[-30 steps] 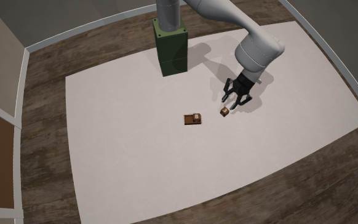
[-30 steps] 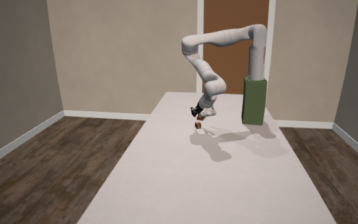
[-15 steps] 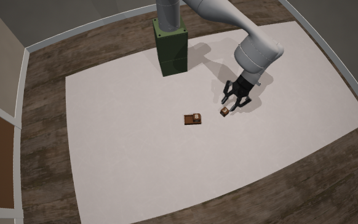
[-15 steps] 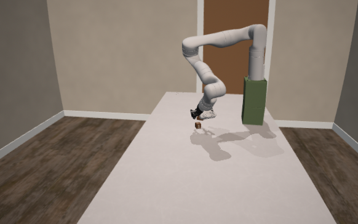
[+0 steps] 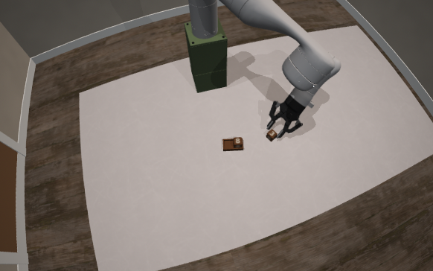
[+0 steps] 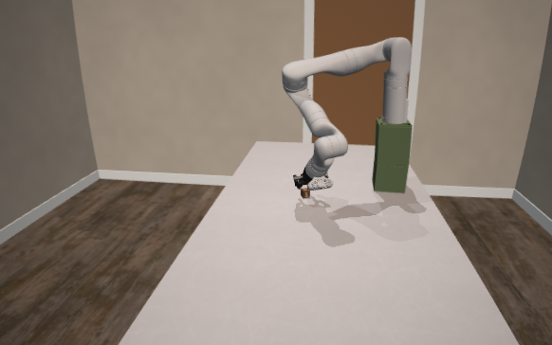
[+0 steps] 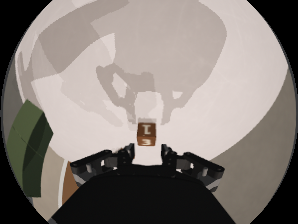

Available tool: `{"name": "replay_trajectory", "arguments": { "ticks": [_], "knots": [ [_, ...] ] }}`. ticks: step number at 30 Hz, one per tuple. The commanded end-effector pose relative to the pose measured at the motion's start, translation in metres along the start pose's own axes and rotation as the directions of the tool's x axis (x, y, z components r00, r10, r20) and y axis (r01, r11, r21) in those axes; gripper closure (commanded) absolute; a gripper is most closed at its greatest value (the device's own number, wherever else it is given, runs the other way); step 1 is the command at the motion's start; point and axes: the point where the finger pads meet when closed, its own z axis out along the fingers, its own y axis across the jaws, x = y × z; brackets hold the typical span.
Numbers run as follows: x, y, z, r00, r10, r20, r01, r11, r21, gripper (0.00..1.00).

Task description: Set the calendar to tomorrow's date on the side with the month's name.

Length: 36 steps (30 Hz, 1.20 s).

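Observation:
The tray (image 5: 228, 144) lies on the table in the top view, with one cube (image 5: 238, 141) in its right half showing an 8; its left half is empty. The month's name cannot be made out. The loose cube (image 5: 271, 135) (image 6: 305, 192) (image 7: 146, 134) is on the table right of the tray. The wrist view shows a 1 and a 3 on two of its faces. My gripper (image 5: 274, 132) (image 6: 299, 181) (image 7: 147, 149) is partly open and empty, tilted, with its fingertips just short of the loose cube. The tray is hidden in the exterior view.
The green pedestal (image 5: 208, 65) (image 6: 391, 156) (image 7: 31, 150) carries the arm and stands behind the tray and cubes. The pale table top (image 5: 155, 186) (image 6: 321, 284) extends around them. The arm's shadow falls on the table around the gripper.

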Motion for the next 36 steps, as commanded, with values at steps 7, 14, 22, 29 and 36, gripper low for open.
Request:
{"name": "replay_trajectory", "arguments": {
  "ticks": [7, 14, 22, 29, 36],
  "knots": [
    [0.012, -0.002, 0.011, 1.000, -0.002, 0.001, 0.002, 1.000, 0.003, 0.54],
    [0.016, -0.002, 0.015, 1.000, -0.002, 0.001, 0.002, 1.000, 0.003, 0.54],
    [0.020, -0.002, 0.020, 1.000, -0.002, 0.001, 0.002, 1.000, 0.003, 0.54],
    [0.021, -0.002, 0.020, 1.000, -0.002, 0.001, 0.002, 1.000, 0.003, 0.54],
    [0.021, -0.002, 0.020, 1.000, -0.002, 0.001, 0.002, 1.000, 0.003, 0.54]
  ]
}}
